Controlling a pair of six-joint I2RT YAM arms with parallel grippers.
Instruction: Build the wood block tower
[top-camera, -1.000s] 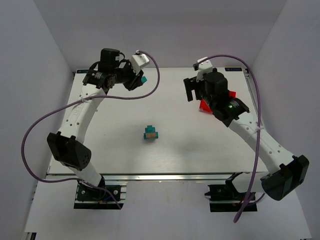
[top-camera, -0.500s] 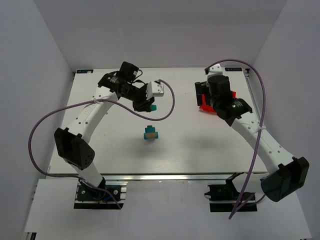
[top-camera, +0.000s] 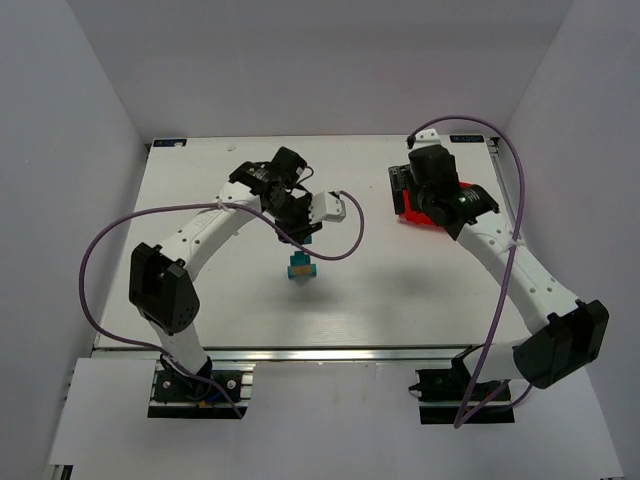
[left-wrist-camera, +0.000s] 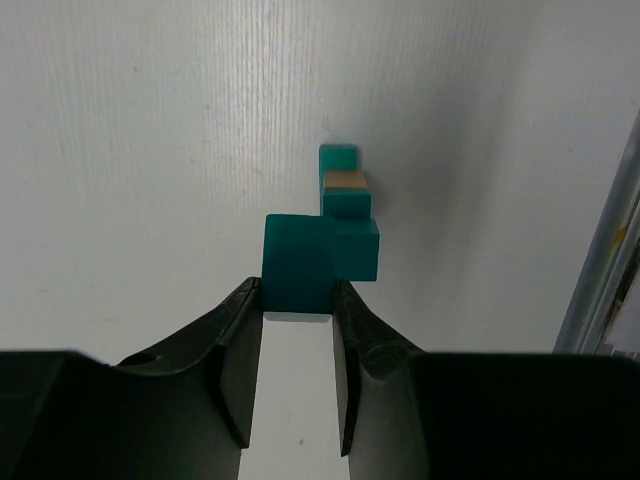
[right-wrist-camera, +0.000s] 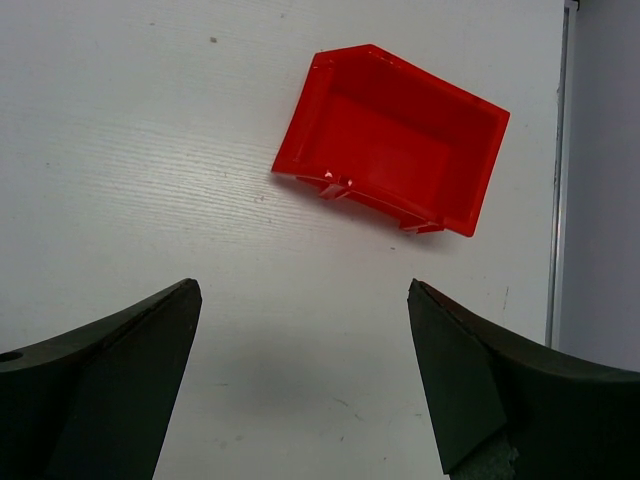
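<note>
The wood block tower (top-camera: 300, 268) is a small pile of teal cubes with one tan block, near the table's middle. In the left wrist view the tower (left-wrist-camera: 348, 215) lies just beyond my fingers, its tan block (left-wrist-camera: 343, 181) sandwiched between teal ones. My left gripper (top-camera: 305, 238) hovers right behind the tower, shut on a teal cube (left-wrist-camera: 298, 265). That cube sits squarely at the fingertips of the left gripper (left-wrist-camera: 298, 290). My right gripper (top-camera: 403, 192) is far off at the back right, open and empty; in its own view the right gripper (right-wrist-camera: 300, 290) shows only bare table between its fingers.
A red plastic bin (top-camera: 418, 214) sits at the back right under the right arm; it looks empty in the right wrist view (right-wrist-camera: 395, 135). Purple cables loop from both arms. The table's metal edge (left-wrist-camera: 610, 270) runs along the right of the left wrist view.
The left gripper has come forward and down from the back of the table, carrying the teal cube to just behind the tower. The right wrist has shifted slightly over the red bin.
</note>
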